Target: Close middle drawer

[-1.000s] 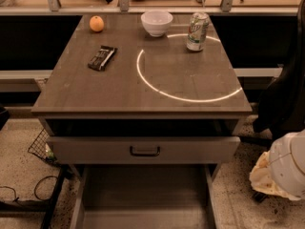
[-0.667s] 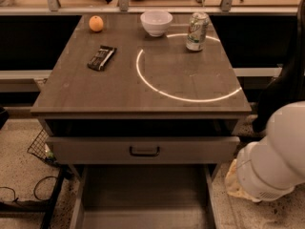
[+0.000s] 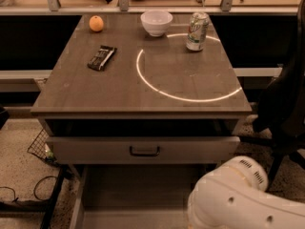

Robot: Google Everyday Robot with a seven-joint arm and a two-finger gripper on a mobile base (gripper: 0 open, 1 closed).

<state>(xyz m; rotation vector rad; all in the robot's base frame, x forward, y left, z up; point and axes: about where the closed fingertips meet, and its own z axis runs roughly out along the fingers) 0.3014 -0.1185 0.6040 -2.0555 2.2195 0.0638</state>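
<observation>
At the lower right of the camera view, a white arm segment [image 3: 243, 199] is seen over the right part of the middle drawer [image 3: 133, 190]. The gripper itself is not shown, so whether its fingers are apart or together cannot be told. The middle drawer is pulled far out below the top drawer [image 3: 90, 150], which is slightly pulled out and bears a dark curved handle [image 3: 144, 151]. The middle drawer's flat floor is bare. On the cabinet top [image 3: 95, 94] an orange [image 3: 96, 23], a white bowl [image 3: 156, 22], a soda can [image 3: 197, 31] and a dark snack bar [image 3: 102, 57] are set well apart, with a ring of light [image 3: 190, 97] beside them.
</observation>
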